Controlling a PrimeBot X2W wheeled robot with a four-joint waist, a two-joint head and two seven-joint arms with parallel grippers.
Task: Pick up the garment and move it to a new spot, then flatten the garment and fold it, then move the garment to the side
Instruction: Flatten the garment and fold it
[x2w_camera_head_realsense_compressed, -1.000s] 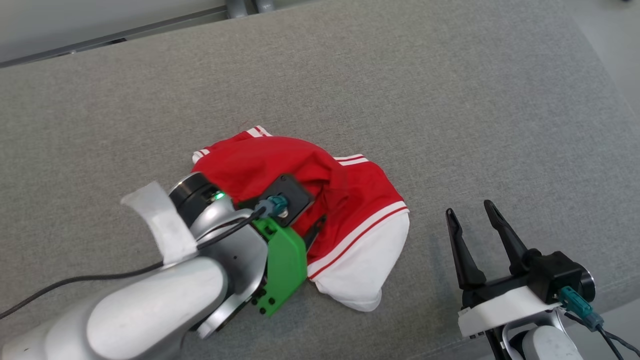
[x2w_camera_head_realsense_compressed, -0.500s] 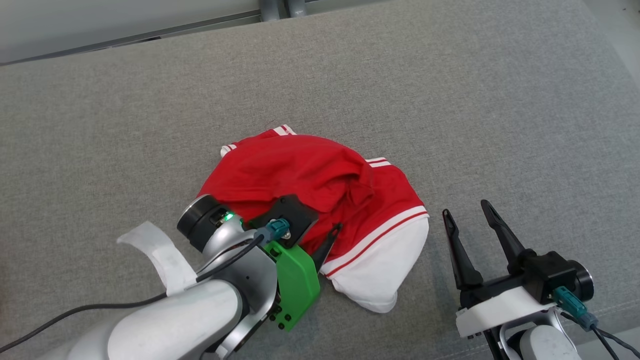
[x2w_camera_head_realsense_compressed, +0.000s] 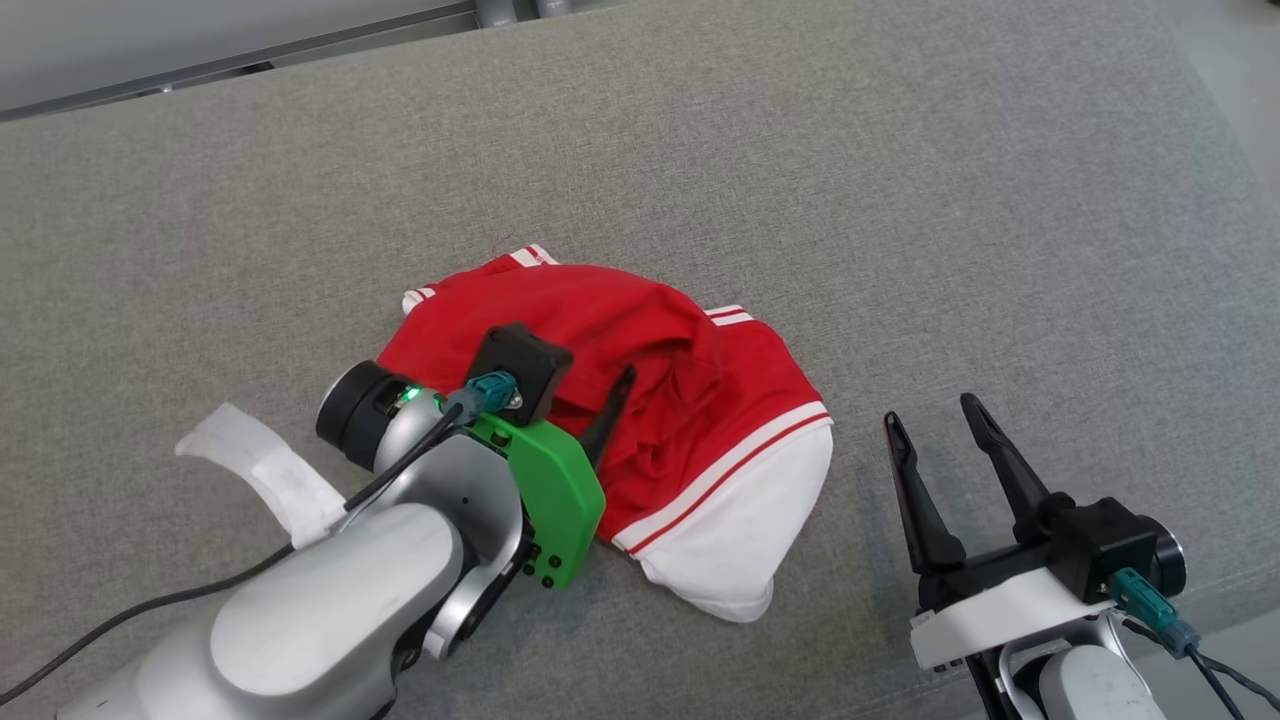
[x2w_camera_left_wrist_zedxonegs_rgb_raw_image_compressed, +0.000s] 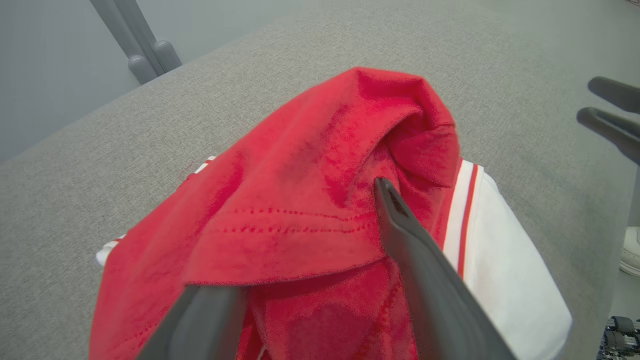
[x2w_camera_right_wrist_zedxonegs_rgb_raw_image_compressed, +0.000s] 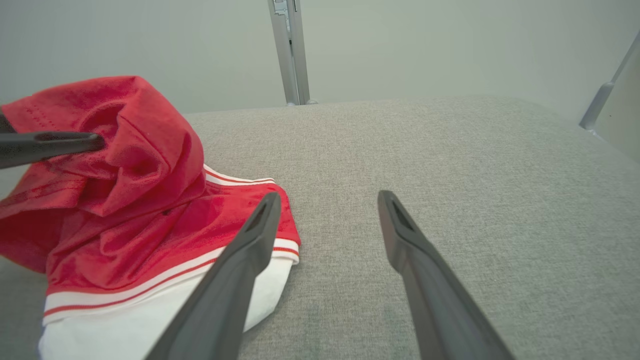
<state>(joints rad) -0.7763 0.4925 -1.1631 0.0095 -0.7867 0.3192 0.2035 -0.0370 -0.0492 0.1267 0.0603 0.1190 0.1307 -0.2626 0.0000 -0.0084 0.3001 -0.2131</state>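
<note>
Over grey cushion (x2w_camera_head_realsense_compressed: 900, 200), left gripper (x2w_camera_left_wrist_zedxonegs_rgb_raw_image_compressed: 315, 200) jaws gape, seemingly astride the garment (x2w_camera_head_realsense_compressed: 650, 340); right gripper (x2w_camera_head_realsense_compressed: 930, 412) jaws gape empty.

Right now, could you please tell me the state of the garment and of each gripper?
garment: crumpled in a heap on the grey cushion, not yet flattened or folded, one red fold raised.
left gripper: open, one finger hidden under a red fold, the other in view over the cloth.
right gripper: open, empty, to the right of the garment and apart from it.
</note>
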